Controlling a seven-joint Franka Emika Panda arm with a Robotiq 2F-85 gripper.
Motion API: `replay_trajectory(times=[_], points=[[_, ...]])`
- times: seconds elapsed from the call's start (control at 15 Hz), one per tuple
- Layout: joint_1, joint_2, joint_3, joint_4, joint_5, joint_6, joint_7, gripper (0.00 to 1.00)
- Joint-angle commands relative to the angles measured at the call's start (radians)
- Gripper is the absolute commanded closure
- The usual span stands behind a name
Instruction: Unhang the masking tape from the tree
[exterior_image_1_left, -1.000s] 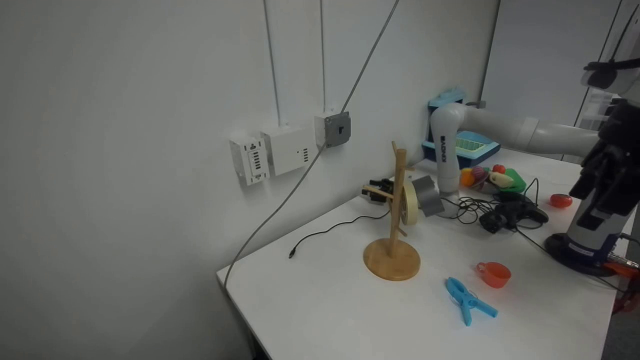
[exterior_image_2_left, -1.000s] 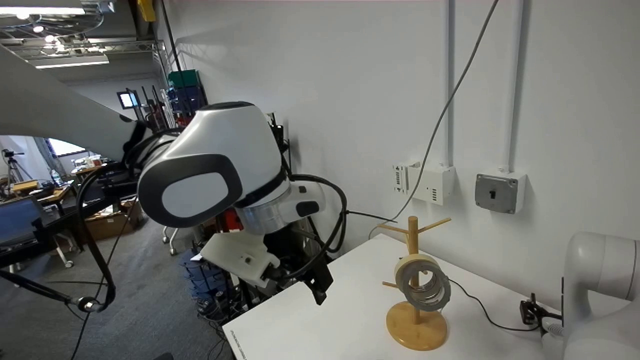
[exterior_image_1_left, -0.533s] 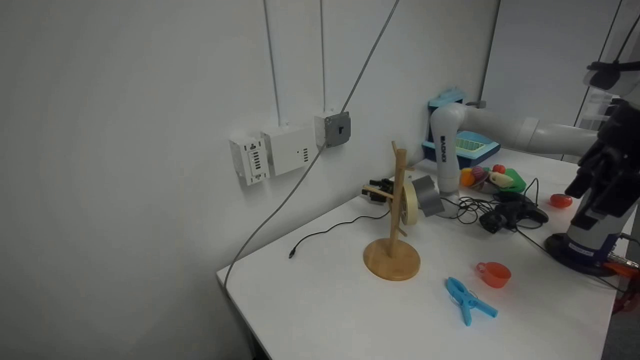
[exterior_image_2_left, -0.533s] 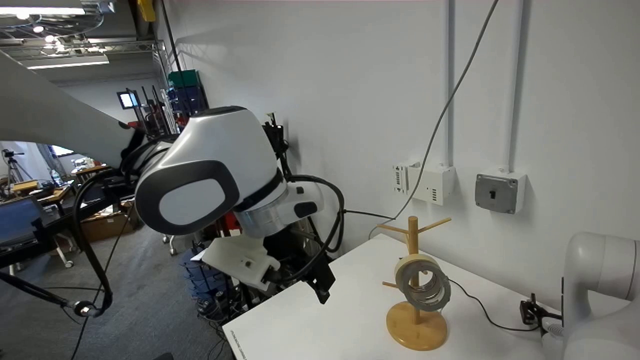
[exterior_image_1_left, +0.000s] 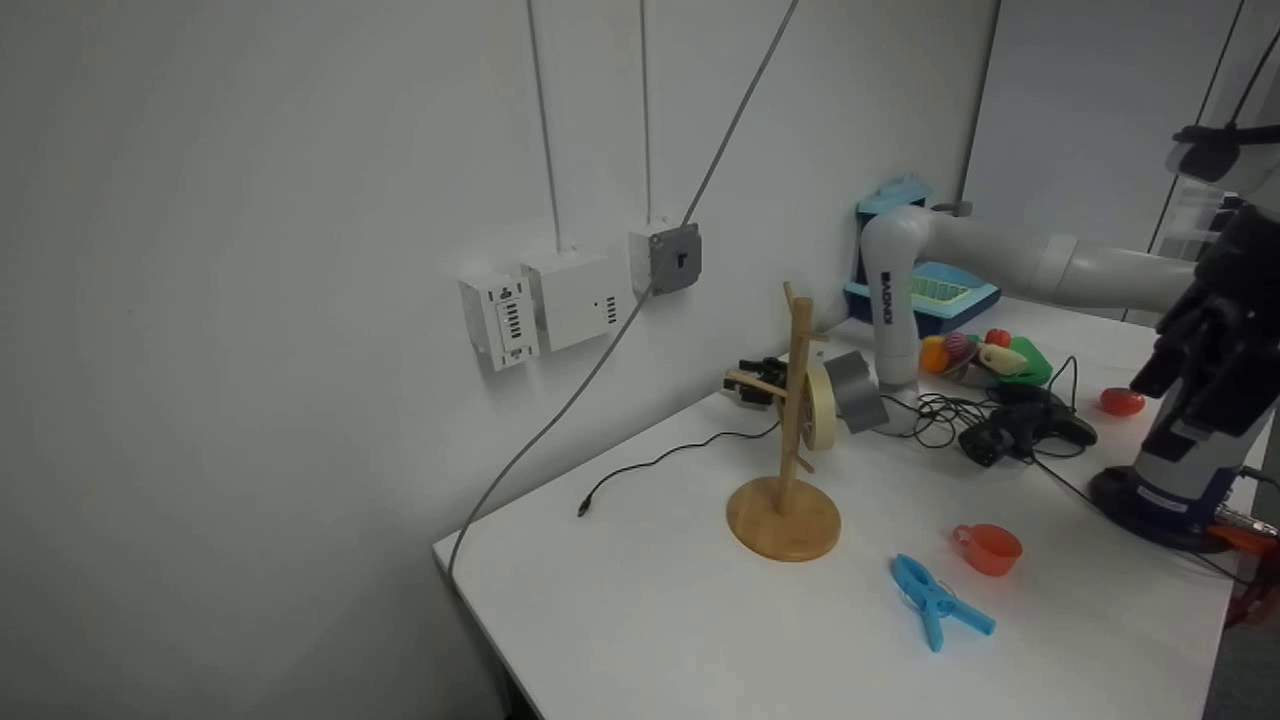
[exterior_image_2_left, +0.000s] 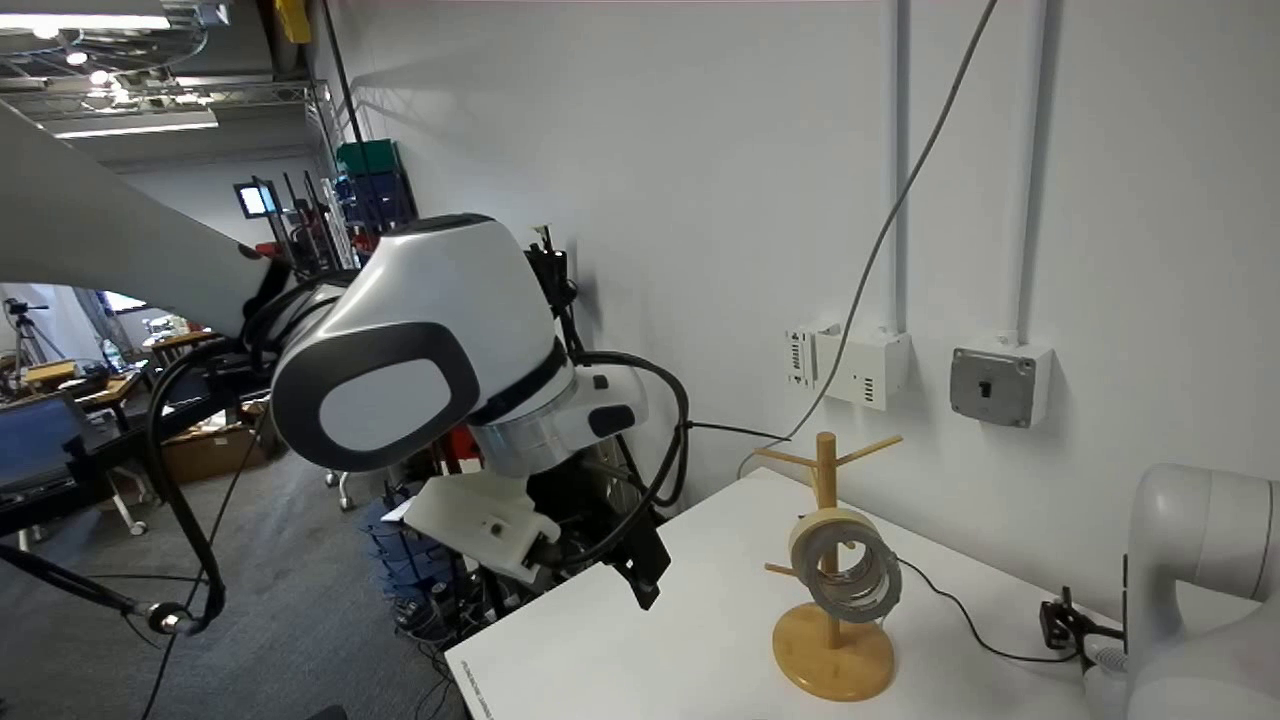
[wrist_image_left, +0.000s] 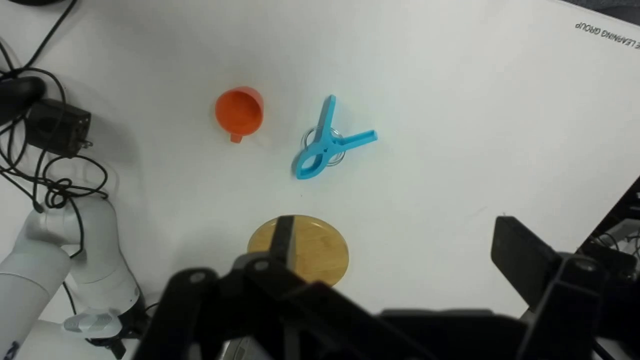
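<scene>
Masking tape (exterior_image_1_left: 821, 405) apart from hand (wrist_image_left: 397, 237)

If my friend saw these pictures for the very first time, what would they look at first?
Probably the big white-and-black robot arm at the left of an exterior view. Next, maybe the wooden tree on the white table, with the cream masking tape and a grey roll hanging on it. The bright blue clamp and red cup, near each other on that table, pop out too.
</scene>
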Motion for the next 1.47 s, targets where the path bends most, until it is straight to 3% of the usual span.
replay_trajectory(times=[0.0,0.47,0.8,0.87,1.27,1.4], points=[[-0.012,-0.001,0.009,-0.003,-0.036,0.017,0.043,0.00],[-0.009,-0.001,0.006,-0.003,-0.051,0.022,0.048,0.00],[-0.023,-0.005,0.018,0.007,-0.080,-0.042,0.088,0.00],[-0.002,0.000,0.001,0.001,-0.043,-0.013,0.042,0.00],[-0.006,0.000,0.005,0.001,-0.062,-0.016,0.067,0.00],[-0.027,0.000,0.020,0.007,-0.111,-0.044,0.105,0.00]])
